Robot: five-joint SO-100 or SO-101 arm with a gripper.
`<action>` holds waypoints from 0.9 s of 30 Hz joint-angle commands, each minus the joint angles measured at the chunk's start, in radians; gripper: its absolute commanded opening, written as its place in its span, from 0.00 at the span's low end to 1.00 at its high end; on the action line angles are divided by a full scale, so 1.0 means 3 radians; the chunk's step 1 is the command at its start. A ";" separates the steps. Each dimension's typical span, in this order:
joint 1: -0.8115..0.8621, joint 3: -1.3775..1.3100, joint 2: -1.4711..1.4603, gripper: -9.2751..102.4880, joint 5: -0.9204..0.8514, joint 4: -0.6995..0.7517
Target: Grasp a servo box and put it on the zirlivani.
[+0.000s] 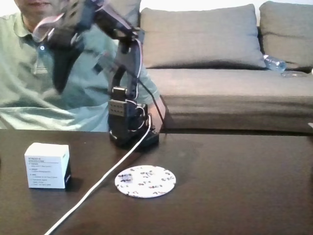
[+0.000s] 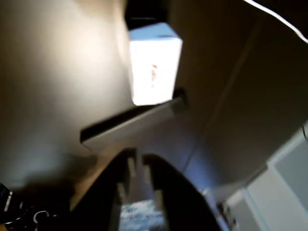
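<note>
Fixed view, from the left edge across: the servo box (image 1: 47,165) sits on the dark table (image 1: 234,186), a white cube with its printed label facing the camera, resting flat and touching nothing else. Above it, high in the air and blurred, the gripper (image 1: 61,81) hangs off the raised arm (image 1: 117,29), its dark fingers pointing down in front of a seated person's green shirt (image 1: 19,73); it is well clear of the box and carries nothing. A white cable (image 1: 98,183) runs from the lower left corner up to the arm's base (image 1: 129,129), passing between the box and the zirlivani (image 1: 145,180). That speckled white disc lies flat on the table, right of the cable and in front of the base, with its top bare. Behind the table stands a grey sofa (image 1: 220,83), and a clear plastic bottle (image 1: 275,62) lies on its seat at the far right. In the wrist view the fingers (image 2: 168,187) rise from the bottom edge, drawn close with only a thin slit between their tips, empty; the box (image 2: 153,65) shows blurred above them, apart from the tips.
</note>
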 commanded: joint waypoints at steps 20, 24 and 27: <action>0.0527 0.0849 0.0010 0.42 -0.1104 -0.0460; 0.0583 0.0470 -0.0481 0.41 -0.0992 -0.0455; 0.0593 0.0230 -0.0798 0.41 -0.0910 -0.0440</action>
